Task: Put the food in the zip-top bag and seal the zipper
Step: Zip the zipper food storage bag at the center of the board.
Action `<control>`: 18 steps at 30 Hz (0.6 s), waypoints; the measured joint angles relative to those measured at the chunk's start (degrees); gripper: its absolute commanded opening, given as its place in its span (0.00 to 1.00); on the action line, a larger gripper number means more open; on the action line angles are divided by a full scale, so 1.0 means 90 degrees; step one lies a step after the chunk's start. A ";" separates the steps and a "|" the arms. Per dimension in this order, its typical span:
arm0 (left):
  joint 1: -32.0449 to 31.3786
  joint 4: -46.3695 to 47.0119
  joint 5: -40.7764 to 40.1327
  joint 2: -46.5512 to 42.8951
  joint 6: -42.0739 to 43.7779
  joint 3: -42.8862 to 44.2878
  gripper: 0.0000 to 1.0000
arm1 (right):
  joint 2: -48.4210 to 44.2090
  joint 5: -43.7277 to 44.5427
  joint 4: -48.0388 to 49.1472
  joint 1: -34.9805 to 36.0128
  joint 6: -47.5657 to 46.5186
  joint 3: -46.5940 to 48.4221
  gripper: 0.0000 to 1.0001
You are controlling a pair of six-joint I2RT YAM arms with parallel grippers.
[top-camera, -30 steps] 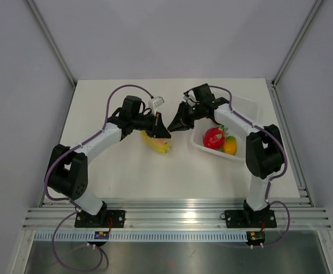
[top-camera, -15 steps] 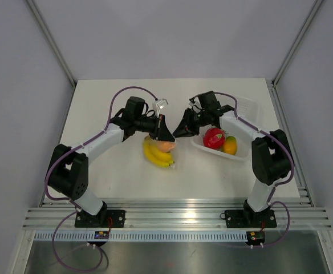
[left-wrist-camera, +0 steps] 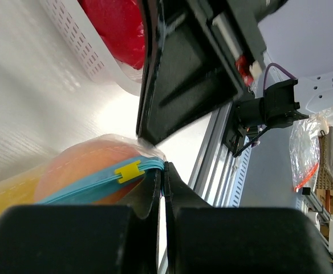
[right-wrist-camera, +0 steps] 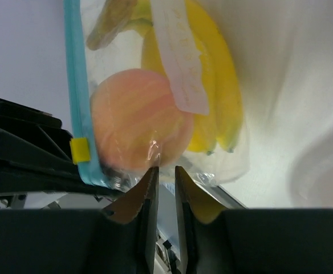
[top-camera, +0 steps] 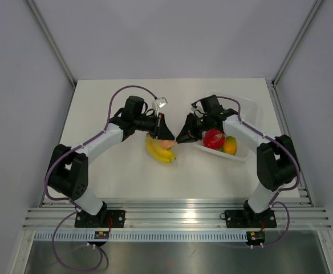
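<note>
The left gripper point(left-wrist-camera: 163, 178) is clamped tight on the zip-top bag point(right-wrist-camera: 232, 158), pinching the corner right where the blue zipper point(right-wrist-camera: 74, 85) runs out. The bag hangs between the two arms, low over the table point(top-camera: 126, 171), with the peach point(right-wrist-camera: 135, 128) and the banana bunch point(right-wrist-camera: 215, 97) already inside and bulging the film. The yellow slider point(right-wrist-camera: 80, 150) sits on the strip close to that pinched corner.

Over to the right gripper point(right-wrist-camera: 165, 178): its fingers are down to a narrow slit, with the crinkled film right at their tips. I cannot tell whether any plastic is caught between them.

Behind it, the white tray point(top-camera: 243, 108) holds a red fruit point(top-camera: 213, 138) and a small yellow-orange fruit point(top-camera: 230, 145), so by my reading there may be more to load.

As for handling, the film looks thin, limp and slick. It will fold wherever it is squeezed, and the fruit's weight will drag it down from a single corner hold. The fruits look hard and glossy, likely to roll inside. The strip is the one stiff part, so that is where I'd take hold: one arm anchoring the end and the other pinching across the strip, or on the slider, to run it shut.
</note>
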 measured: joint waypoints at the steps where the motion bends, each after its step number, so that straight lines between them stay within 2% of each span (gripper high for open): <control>1: -0.0002 0.0005 0.0005 0.0000 -0.0015 0.0000 0.00 | 0.0090 -0.0032 0.0012 0.0151 0.0024 0.0092 0.24; 4: 0.0019 -0.0053 -0.0039 0.0000 -0.0046 0.0002 0.00 | 0.0610 -0.0017 -0.0051 0.0692 0.0039 0.0712 0.23; 7: 0.0044 -0.0049 -0.0022 -0.0063 -0.0134 0.0041 0.00 | 0.0981 -0.0049 0.0219 0.0896 0.0277 0.0763 0.22; 12: -0.0087 0.0211 -0.0063 -0.0073 -0.0141 0.0046 0.00 | 0.0869 -0.0379 0.0493 0.0600 0.0398 0.0379 0.22; 18: -0.0153 0.0049 -0.0046 -0.0117 0.0090 0.0049 0.00 | 0.0410 -0.0410 0.0136 -0.0024 0.0073 0.0124 0.23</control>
